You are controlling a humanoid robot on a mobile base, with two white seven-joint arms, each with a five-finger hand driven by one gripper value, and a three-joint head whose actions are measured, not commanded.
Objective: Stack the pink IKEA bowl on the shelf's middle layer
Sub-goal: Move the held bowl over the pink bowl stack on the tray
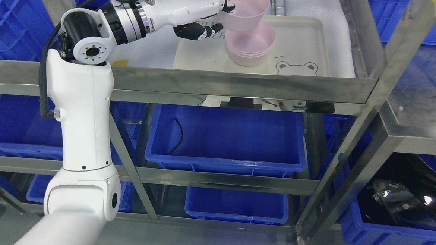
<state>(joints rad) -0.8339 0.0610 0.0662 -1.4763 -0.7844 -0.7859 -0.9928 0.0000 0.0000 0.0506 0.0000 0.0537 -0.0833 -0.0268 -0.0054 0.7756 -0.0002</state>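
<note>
My left hand reaches over the shelf layer from the left and is shut on the rim of a pink bowl. That bowl hangs tilted just above a stack of pink bowls, which stands on a cream tray with a bear drawing. Whether the held bowl touches the stack below, I cannot tell. The white left arm rises from the lower left in front of the shelf rail. The right hand does not show.
A steel shelf frame runs across the front of the tray. Below it sit blue bins, one with a black cable inside, and a smaller blue bin lower down. A second steel rack stands at right.
</note>
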